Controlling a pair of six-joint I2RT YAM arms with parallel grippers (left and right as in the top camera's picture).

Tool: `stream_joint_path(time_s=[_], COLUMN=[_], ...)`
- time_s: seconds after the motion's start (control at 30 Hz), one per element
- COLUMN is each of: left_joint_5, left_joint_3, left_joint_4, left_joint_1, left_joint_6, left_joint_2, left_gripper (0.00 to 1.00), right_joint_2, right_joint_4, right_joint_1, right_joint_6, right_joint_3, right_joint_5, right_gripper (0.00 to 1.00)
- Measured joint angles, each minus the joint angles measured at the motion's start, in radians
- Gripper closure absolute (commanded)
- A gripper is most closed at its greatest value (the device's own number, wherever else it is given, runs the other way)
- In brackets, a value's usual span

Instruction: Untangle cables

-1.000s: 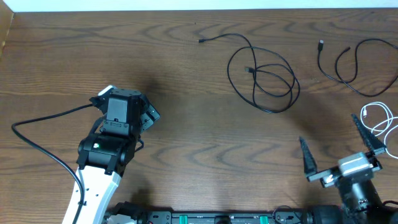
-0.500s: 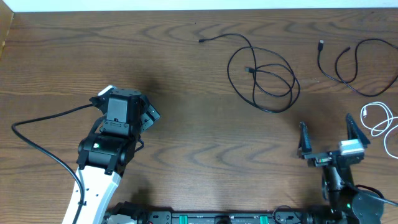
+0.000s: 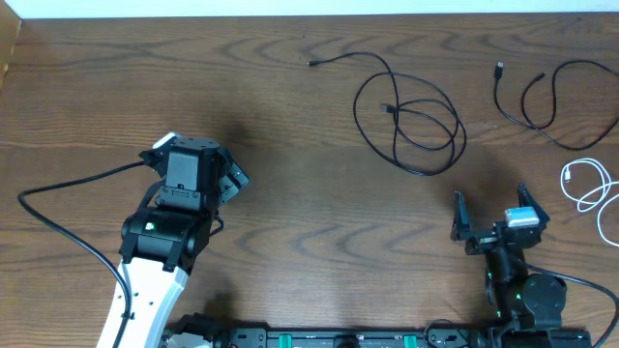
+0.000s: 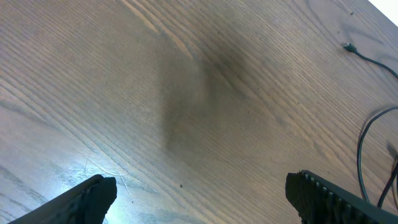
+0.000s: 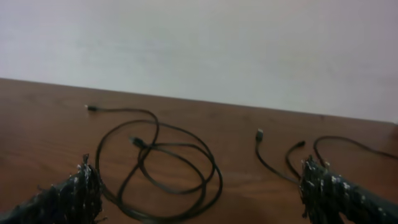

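both grippers stand wide open and empty: the left gripper [image 4: 202, 196] at 8 o'clock on the bench [image 3: 319, 251], the right gripper [image 3: 491, 208] at 4 o'clock. a looped black cable [image 3: 411, 121] lies at 1 o'clock, a second black cable [image 3: 546, 101] at 2 o'clock and the white cable [image 3: 590, 188] at 3 o'clock, each apart.

There are three cables in all. Two are black, a coiled black cable [image 3: 397, 109] at upper centre and a second black cable [image 3: 526, 99] at upper right, and there is one white cable [image 3: 565, 176] at the right edge. Two grippers show, the left gripper [image 4: 200, 182] at lower left and the right gripper [image 3: 489, 194] at lower right, over one table [image 3: 290, 97].
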Motion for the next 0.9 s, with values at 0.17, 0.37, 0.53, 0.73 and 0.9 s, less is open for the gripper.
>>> stream_joint_path(time_s=[0.17,0.37,0.53,0.73,0.9], left_joint_5=[0.0,0.0,0.0,0.0,0.0], left_joint_3=[0.0,0.0,0.0,0.0,0.0], left_joint_4=[0.0,0.0,0.0,0.0,0.0], left_joint_1=[0.0,0.0,0.0,0.0,0.0], left_joint_6=[0.0,0.0,0.0,0.0,0.0], left_joint_2=[0.0,0.0,0.0,0.0,0.0], left_gripper=[0.06,0.06,0.06,0.06,0.06], right_joint_2=[0.0,-0.002,-0.002,-0.002,-0.002], right_joint_4=[-0.044,-0.057,-0.057,-0.057,-0.058], right_joint_1=[0.0,0.0,0.0,0.0,0.0], right_joint_6=[0.0,0.0,0.0,0.0,0.0], right_joint_3=[-0.015,-0.015,-0.015,-0.015,-0.015], right_joint_5=[0.019,0.031,0.036,0.039,0.042], right_gripper=[0.01,0.01,0.01,0.01,0.01])
